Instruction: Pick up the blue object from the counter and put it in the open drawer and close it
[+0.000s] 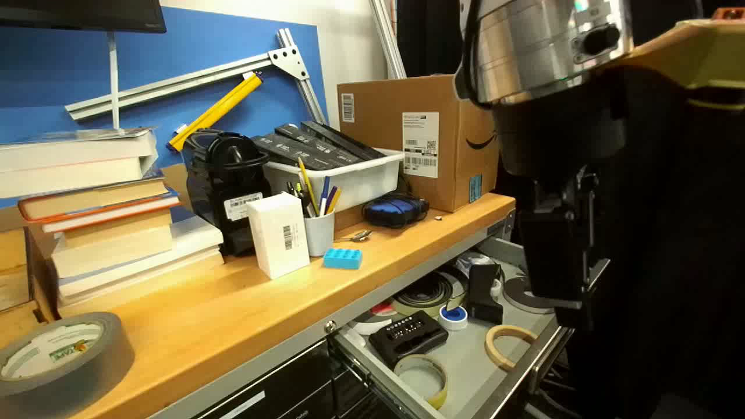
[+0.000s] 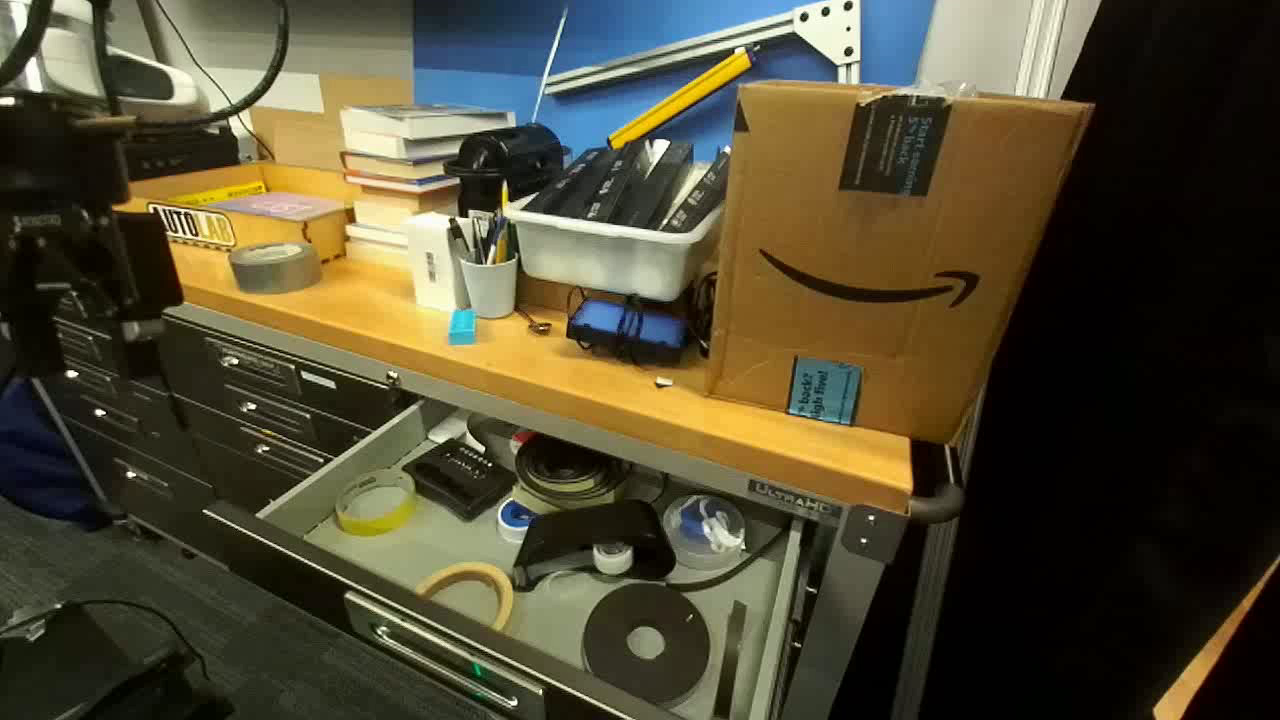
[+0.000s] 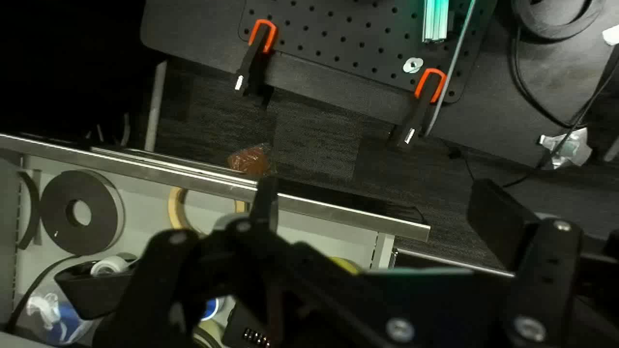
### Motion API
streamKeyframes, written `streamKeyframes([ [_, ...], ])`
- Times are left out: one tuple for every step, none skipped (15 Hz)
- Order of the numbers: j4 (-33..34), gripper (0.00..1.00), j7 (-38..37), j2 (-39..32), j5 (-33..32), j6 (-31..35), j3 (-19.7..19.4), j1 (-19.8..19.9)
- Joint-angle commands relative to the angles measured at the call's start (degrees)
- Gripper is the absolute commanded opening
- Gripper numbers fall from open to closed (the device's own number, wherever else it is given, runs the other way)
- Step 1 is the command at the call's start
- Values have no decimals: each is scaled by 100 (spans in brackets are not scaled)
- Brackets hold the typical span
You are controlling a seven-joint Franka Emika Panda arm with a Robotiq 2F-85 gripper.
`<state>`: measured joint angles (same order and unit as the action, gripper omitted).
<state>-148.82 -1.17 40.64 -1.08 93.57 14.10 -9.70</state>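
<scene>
A light blue studded brick (image 1: 342,258) lies on the wooden counter (image 1: 233,320) in front of a white box and a pen cup. It also shows on the counter in an exterior view (image 2: 462,327). It is out of the wrist view. The drawer below the counter is pulled open in an exterior view (image 1: 465,358), in an exterior view (image 2: 385,555) and in the wrist view (image 3: 333,215). My gripper (image 3: 382,208) is open with nothing between its spread fingers. In an exterior view the gripper (image 1: 573,311) hangs out in front of the counter, away from the brick.
The drawer holds a black device (image 1: 408,336), tape rolls (image 2: 645,645) and a tape dispenser (image 2: 595,540). On the counter stand a white box (image 1: 279,235), a pen cup (image 1: 319,233), a dark blue cabled case (image 1: 396,210), a cardboard box (image 2: 880,240) and duct tape (image 2: 275,268).
</scene>
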Motion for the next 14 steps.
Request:
streamKeyframes([
  [24,100,-59,-18,-49,-12,-90,-108],
  [37,100,-59,-14,-49,-13,-90,-108],
  [45,100,-59,-10,-49,-13,-90,-108],
  [50,100,-59,-10,-49,-13,-90,-108],
  [52,100,-59,-10,-49,-13,-89,-108],
  [53,100,-58,-10,-49,-13,-89,-108],
  [54,100,-58,-10,-49,-13,-89,-108],
  [184,100,-103,-225,-86,102,-47,-74],
  [287,100,-172,-410,-85,216,-9,-46],
  [398,100,-238,-614,-76,490,13,-17],
  [491,100,-372,-841,-78,911,42,34],
  [598,100,-477,-1049,-104,1278,65,61],
  [764,100,-604,-1331,-126,1622,90,88],
  [906,100,-778,-1594,-181,1998,127,125],
])
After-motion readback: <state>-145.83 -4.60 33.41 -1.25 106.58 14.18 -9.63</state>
